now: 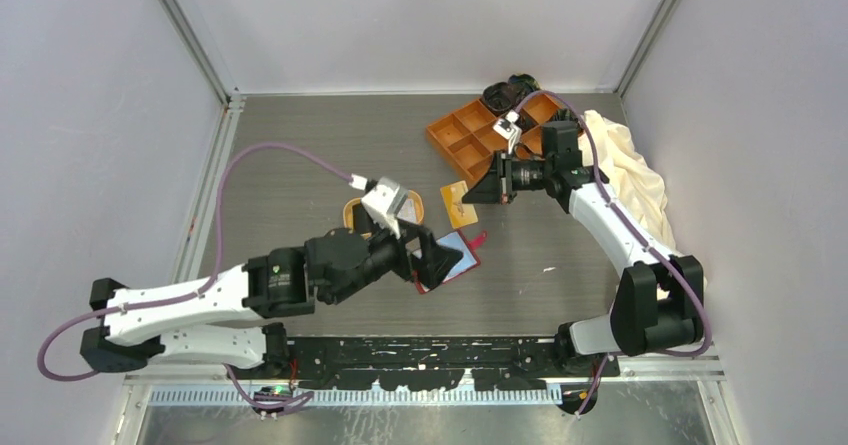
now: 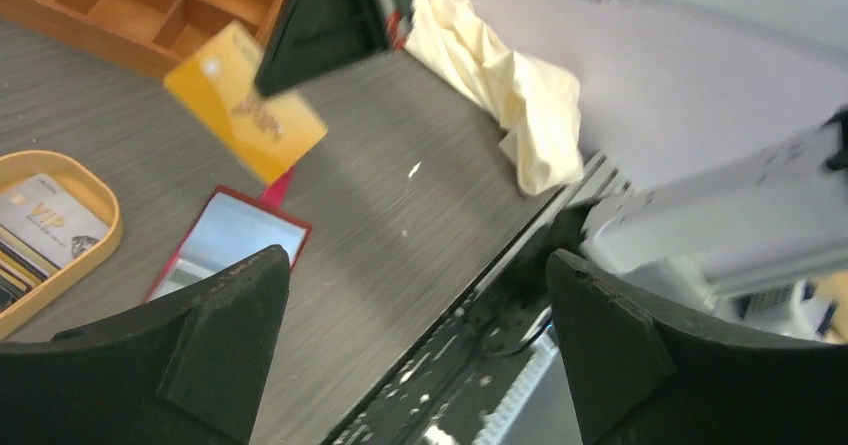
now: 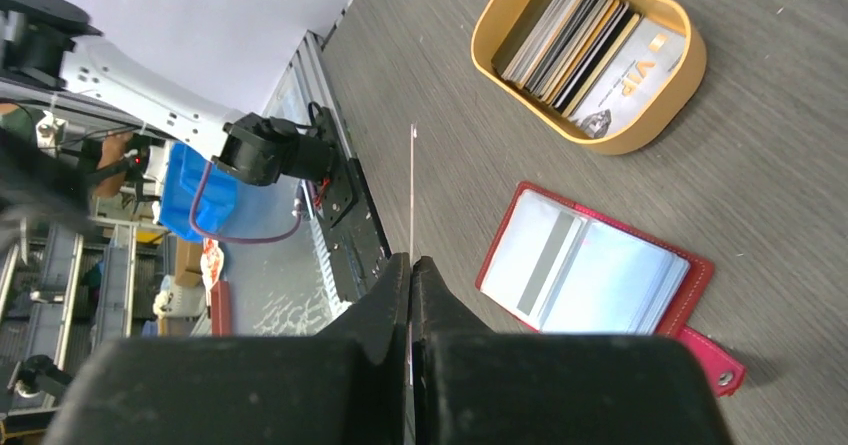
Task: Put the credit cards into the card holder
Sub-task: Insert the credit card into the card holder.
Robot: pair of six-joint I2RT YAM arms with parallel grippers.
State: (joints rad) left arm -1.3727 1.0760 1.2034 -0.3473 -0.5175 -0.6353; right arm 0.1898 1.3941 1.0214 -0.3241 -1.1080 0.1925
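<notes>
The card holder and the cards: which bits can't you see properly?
The card holder: top view, the left gripper covers most of it; left wrist view, the same gripper hides its near end.
The dish of cards: top view, the left arm hides much of it; left wrist view, the picture's edge cuts it off.
The gold card: right wrist view, edge-on in the shut right gripper, just a thin line; left wrist view, blurred.

Orange compartment tray (image 1: 468,135) far back on the table (image 1: 290,205) — cream cloth (image 1: 630,173) beside it, tan oval dish (image 3: 622,143) nearer.
</notes>
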